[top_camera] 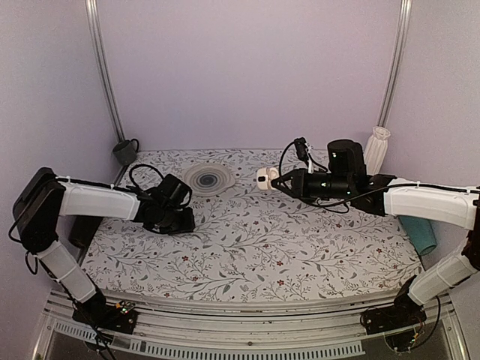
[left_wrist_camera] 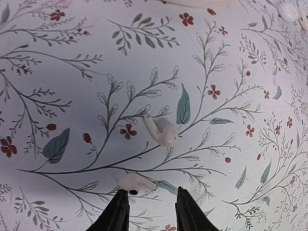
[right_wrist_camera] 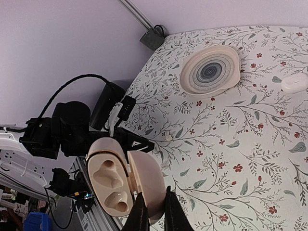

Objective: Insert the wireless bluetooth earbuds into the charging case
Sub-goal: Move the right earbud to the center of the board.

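The nearer earbud (left_wrist_camera: 136, 183) lies on the flowered cloth (left_wrist_camera: 72, 72) at about 11 o'clock from the middle of my left gripper (left_wrist_camera: 151, 192), right at one fingertip; I cannot tell whether that tip grazes it. Its long axis runs roughly 9 to 3, the same line my jaws close along, so I judge I must shift toward 11 and perhaps turn the wrist to take it across its short width. The second earbud (left_wrist_camera: 161, 131) sits farther out at 12 o'clock, clear of the first, its stem toward 10 and its bulb toward 4. My left fingers (left_wrist_camera: 118, 214) stand narrowly parted with only cloth between them.

The charging case (right_wrist_camera: 120, 180) is in my right gripper (right_wrist_camera: 155, 204), whose fingers pinch its lower edge, on the smooth half as far as I can tell. The lid is swung open and both wells are bare.

From above, the case is only a white blob at about 2 o'clock from my left gripper, well apart, beside the spiral plate (top_camera: 208, 178). My left arm is the nearer one for the buds. That view does not show the earbuds at all; only my left wrist does, and only my right wrist shows the empty wells
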Available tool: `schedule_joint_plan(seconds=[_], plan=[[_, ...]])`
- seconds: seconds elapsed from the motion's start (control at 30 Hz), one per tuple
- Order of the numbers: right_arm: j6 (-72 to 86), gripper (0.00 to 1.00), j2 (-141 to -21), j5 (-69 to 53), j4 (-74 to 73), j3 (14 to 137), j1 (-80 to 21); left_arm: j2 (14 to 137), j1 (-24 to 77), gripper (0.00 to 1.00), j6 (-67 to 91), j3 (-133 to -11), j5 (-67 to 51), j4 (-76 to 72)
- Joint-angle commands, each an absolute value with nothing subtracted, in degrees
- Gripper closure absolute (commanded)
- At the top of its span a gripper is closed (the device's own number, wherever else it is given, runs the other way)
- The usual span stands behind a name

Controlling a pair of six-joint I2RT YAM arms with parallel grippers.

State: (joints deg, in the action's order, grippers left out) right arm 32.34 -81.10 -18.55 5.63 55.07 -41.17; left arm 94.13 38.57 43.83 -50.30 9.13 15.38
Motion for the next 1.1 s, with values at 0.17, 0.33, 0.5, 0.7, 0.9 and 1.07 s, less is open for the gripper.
schedule_joint_plan(seconds=[0.17,0.33,0.5,0.7,0.9,1.07], plan=[[32.6,0.96,-82.1,-18.7,7.7,54.9,-40.9,92.4,34.6,0.63,42.5,-46.0,6.8,15.0],[32.6,0.96,-82.5,-18.9,7.7,55.4,-40.9,95.8,34.5,0.63,41.6,-47.6,7.0,14.3],[32.6,0.96,-82.0,-18.6,7.5,55.0,-40.9,98.2,34.8,0.66,40.9,-49.3,5.9,13.1],[32.7,0.96,-81.3,-18.3,7.3,54.4,-40.9,101.1,35.8,0.69,40.3,-52.0,4.8,12.4],[32.9,0.96,-80.5,-18.0,7.1,53.8,-40.9,104.5,37.0,0.71,39.4,-55.3,4.0,11.4],[32.8,0.96,-79.6,-17.2,6.4,53.5,-40.9,107.6,38.5,0.71,38.0,-59.3,3.3,12.0]])
